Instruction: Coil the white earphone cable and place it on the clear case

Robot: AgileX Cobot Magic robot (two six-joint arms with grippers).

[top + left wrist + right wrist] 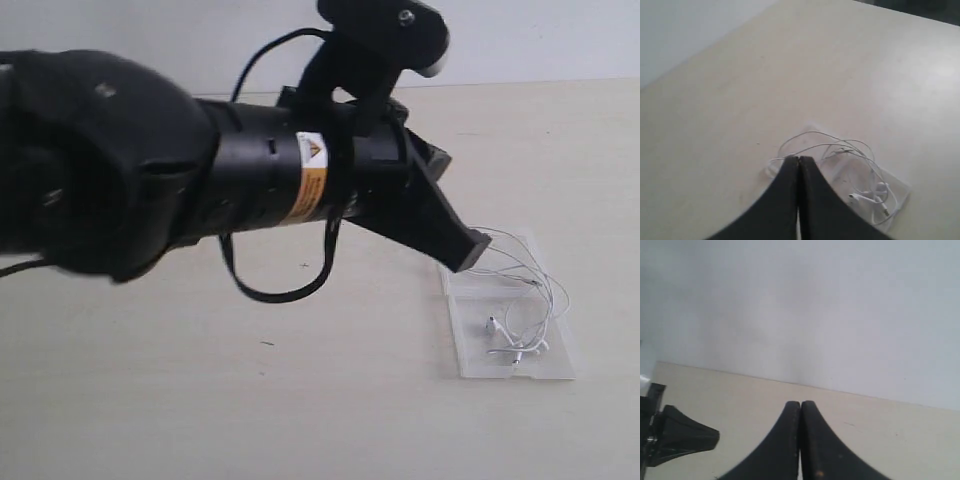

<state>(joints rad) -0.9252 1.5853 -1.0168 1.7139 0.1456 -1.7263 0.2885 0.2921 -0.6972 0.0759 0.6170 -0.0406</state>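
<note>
Lying coiled on the clear case [470, 355], the white earphone cable [518, 346] seemed placed (left gripper [798, 161], right gripper [800, 405]: fingers together).

Soft even light, blurred near arm [150, 165], faint shadows

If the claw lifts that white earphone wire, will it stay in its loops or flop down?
Probably flop: the white earphone cable is very thin and lies in loose, uneven loops. It likely weighs almost nothing, so it could slide off the smooth clear case.
</note>
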